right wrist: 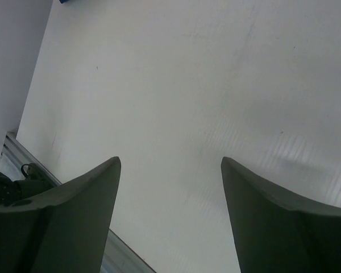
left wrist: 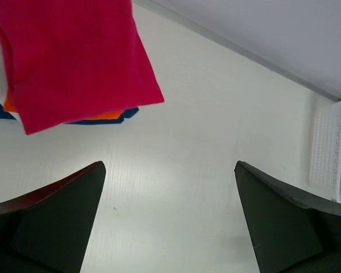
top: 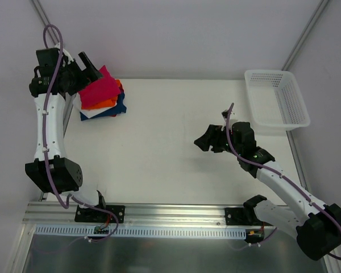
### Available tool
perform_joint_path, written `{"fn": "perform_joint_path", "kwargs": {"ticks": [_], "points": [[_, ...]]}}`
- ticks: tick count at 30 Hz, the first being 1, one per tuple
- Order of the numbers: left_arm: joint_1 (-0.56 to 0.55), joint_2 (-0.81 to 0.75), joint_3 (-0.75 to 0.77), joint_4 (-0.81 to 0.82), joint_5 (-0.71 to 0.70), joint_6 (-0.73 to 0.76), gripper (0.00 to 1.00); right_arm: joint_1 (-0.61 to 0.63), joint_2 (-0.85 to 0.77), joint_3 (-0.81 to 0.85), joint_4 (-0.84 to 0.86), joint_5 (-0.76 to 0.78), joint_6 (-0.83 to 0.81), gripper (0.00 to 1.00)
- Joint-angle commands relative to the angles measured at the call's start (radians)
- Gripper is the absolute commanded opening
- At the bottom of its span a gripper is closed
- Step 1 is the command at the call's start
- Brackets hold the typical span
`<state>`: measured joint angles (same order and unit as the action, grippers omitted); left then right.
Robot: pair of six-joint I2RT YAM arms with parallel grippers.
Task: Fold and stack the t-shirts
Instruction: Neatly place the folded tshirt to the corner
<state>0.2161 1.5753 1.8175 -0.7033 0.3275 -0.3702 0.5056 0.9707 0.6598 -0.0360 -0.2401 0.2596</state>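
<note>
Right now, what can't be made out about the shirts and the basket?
Top view: the left gripper covers the stack's far-left corner.
Left wrist view: the red tee is cut off by the top edge, no label showing; the basket by the right edge.
Right wrist view: only a navy tee corner at the top edge.

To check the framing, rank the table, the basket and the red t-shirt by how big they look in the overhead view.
1. table
2. basket
3. red t-shirt
The shirt's left edge is hidden, but the basket still looks larger.
</note>
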Motion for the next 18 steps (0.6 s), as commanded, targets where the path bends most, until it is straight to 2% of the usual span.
{"fn": "perform_joint_path", "kwargs": {"ticks": [1, 3, 10, 14, 18], "points": [[-0.089, -0.092, -0.061, 0.008, -0.044, -0.015, 0.99, 0.005, -0.015, 0.057, -0.021, 0.024, -0.034, 0.76], [-0.148, -0.133, -0.105, 0.019, -0.067, -0.022, 0.99, 0.005, -0.033, 0.057, -0.022, 0.038, -0.039, 0.80], [-0.265, -0.222, -0.208, 0.067, -0.107, -0.042, 0.99, 0.005, -0.055, 0.086, -0.079, 0.079, -0.051, 0.81], [-0.290, -0.268, -0.260, 0.083, -0.096, -0.035, 0.99, 0.005, -0.061, 0.087, -0.088, 0.090, -0.048, 0.86], [-0.299, -0.311, -0.306, 0.105, -0.091, -0.033, 0.99, 0.004, -0.058, 0.092, -0.097, 0.093, -0.052, 0.86]]}}
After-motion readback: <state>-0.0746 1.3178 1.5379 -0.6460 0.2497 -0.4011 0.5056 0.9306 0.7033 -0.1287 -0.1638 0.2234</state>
